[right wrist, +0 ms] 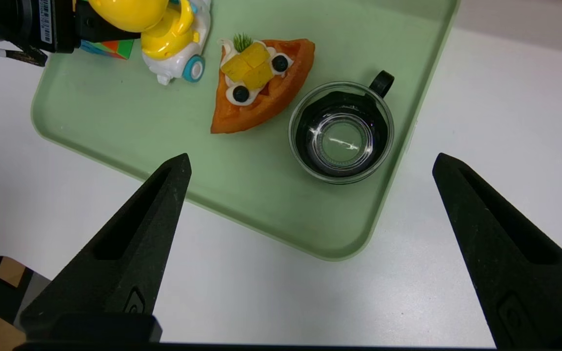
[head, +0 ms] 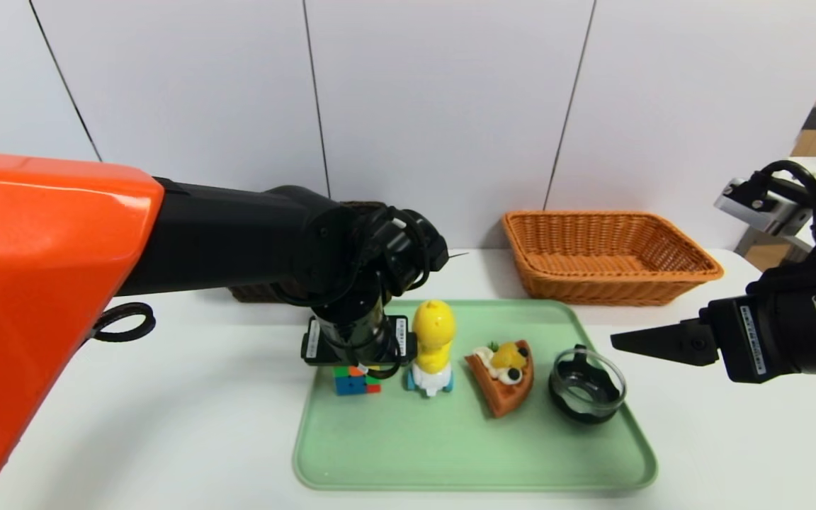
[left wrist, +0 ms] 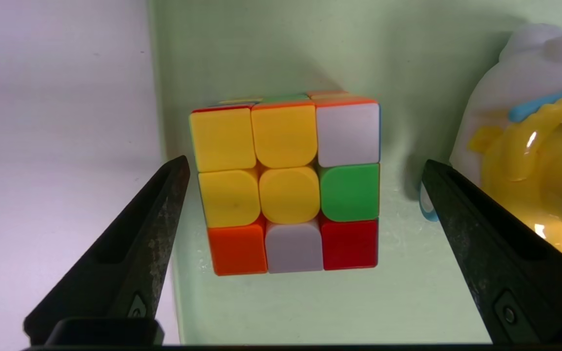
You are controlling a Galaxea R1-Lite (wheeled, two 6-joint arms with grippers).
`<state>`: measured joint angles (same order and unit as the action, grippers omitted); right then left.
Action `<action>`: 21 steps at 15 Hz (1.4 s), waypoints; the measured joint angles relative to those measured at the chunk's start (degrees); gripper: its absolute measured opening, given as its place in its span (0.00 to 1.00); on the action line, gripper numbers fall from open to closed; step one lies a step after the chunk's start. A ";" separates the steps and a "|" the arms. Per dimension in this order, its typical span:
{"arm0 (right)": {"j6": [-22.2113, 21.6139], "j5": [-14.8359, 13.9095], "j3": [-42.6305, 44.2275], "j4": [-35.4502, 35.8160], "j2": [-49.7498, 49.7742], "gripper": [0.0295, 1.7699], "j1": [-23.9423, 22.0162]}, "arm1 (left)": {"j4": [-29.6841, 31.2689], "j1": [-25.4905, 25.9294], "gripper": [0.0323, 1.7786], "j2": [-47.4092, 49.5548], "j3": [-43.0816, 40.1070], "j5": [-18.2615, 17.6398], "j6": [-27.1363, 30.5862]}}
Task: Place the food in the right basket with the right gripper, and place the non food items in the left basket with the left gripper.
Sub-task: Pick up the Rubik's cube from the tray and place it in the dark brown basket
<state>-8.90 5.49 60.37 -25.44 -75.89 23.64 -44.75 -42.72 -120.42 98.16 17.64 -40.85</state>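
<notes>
The dark woven wicker basket (head: 256, 292) is mostly hidden behind the left end effector (left wrist: 306, 165)'s arm. Both end effectors' jaws stand wide apart, the right end effector (right wrist: 311, 156) beside the pale green tray (head: 475, 453).

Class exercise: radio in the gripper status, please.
Left gripper: open, astride puzzle cube, yellow duck toy close beside. Right gripper: open, empty, off the tray's right side.

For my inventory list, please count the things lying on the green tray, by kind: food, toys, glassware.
Food: 1, the waffle wedge
Toys: 2, the puzzle cube and the yellow duck-like toy
Glassware: 1, the clear glass cup
Total: 4
</notes>
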 joint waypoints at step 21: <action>-0.85 -0.01 -2.22 0.28 1.16 0.97 -0.38 | -0.56 3.44 0.54 10.97 2.67 0.85 6.16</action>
<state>-9.75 5.47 58.15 -25.16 -74.73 23.26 -45.31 -39.28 -109.45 100.83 18.49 -34.69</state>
